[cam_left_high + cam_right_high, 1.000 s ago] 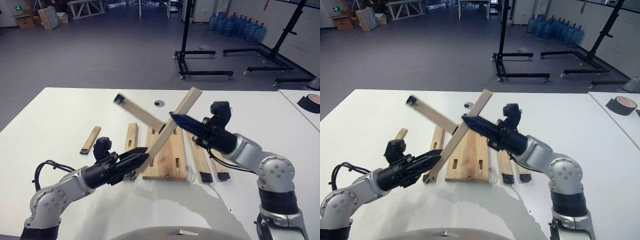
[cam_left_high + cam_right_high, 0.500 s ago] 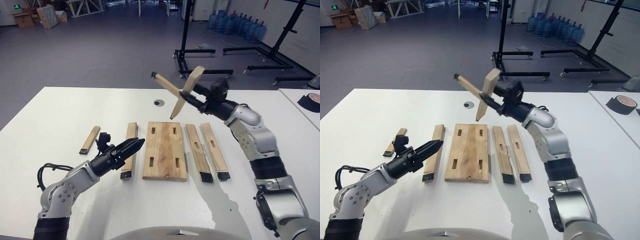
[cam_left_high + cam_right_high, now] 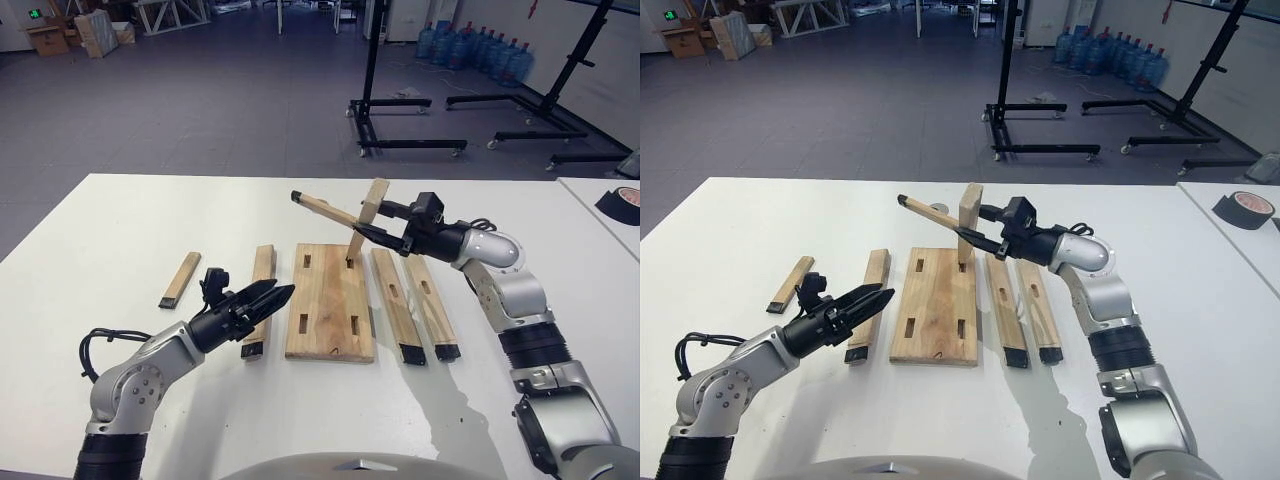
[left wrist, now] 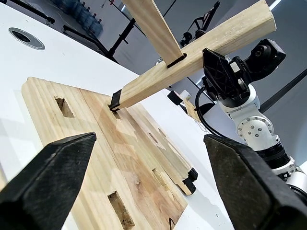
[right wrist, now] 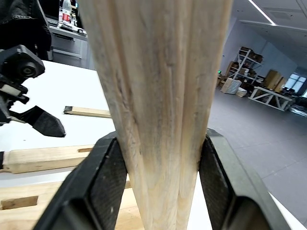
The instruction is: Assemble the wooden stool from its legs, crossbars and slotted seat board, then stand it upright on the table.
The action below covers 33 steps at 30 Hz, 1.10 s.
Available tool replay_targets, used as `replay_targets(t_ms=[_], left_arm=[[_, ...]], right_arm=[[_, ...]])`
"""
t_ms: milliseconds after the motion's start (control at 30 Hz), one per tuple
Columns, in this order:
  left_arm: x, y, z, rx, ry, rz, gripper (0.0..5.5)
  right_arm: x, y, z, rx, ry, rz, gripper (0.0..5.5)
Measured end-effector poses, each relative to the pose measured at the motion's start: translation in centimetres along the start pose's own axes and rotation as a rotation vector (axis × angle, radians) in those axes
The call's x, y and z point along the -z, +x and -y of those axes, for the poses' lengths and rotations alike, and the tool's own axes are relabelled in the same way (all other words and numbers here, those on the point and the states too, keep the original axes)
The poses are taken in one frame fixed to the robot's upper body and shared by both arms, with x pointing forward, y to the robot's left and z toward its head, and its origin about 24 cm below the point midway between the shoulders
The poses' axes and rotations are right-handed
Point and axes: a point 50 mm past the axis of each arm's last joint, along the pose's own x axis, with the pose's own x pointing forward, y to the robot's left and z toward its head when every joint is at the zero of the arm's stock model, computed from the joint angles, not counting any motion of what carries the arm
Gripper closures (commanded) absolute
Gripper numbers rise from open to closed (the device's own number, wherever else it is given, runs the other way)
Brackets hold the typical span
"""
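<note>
The slotted seat board point(image 3: 330, 305) lies flat mid-table. My right gripper point(image 3: 368, 228) is shut on a wooden leg point(image 3: 366, 218) with a crossbar point(image 3: 322, 207) joined across it. It holds the leg tilted, black-tipped lower end point(image 4: 114, 102) resting on the board by a far slot. My left gripper point(image 3: 278, 293) hovers open low over the table at the board's left edge, beside a loose leg point(image 3: 262, 292). Two more legs point(image 3: 395, 305) point(image 3: 430, 300) lie right of the board. A short crossbar point(image 3: 180, 278) lies far left.
The white table point(image 3: 120, 220) has a round cable hole point(image 4: 26, 38) beyond the board. A roll of tape point(image 3: 620, 200) sits on the neighbouring table to the right. Black metal stands point(image 3: 410, 140) are on the floor behind.
My right arm lowered the leg-and-crossbar piece so its end meets the seat board. My left gripper drew back from the leg's lower end to the board's left side.
</note>
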Motion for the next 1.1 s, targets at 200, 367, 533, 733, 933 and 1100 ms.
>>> replay_targets(t_ms=[200,367,533,733,933,1100], left_arm=[[0.5,0.3,0.1,0.01,0.019,-0.031,1.36],[0.7,0.4,0.0,0.001,0.04,-0.048,1.36],[0.9,0.6,0.2,0.014,0.031,-0.045,1.36],[1.6,0.8,0.2,0.014,0.042,-0.09,1.36],[2.6,0.8,-0.1,-0.002,0.064,-0.136,1.36],[3.1,0.8,-0.3,0.004,0.08,-0.163,1.36]], right_arm=[[0.1,-0.9,0.1,-0.073,0.035,-0.034,3.48],[0.0,-1.3,0.7,-0.125,0.117,-0.037,3.48],[0.3,-1.6,1.3,-0.171,0.267,-0.039,3.48],[0.4,-1.6,2.0,-0.209,0.314,-0.058,3.48],[0.7,-1.8,2.0,-0.22,0.324,-0.06,3.48],[1.3,-2.1,1.9,-0.212,0.352,-0.05,3.48]])
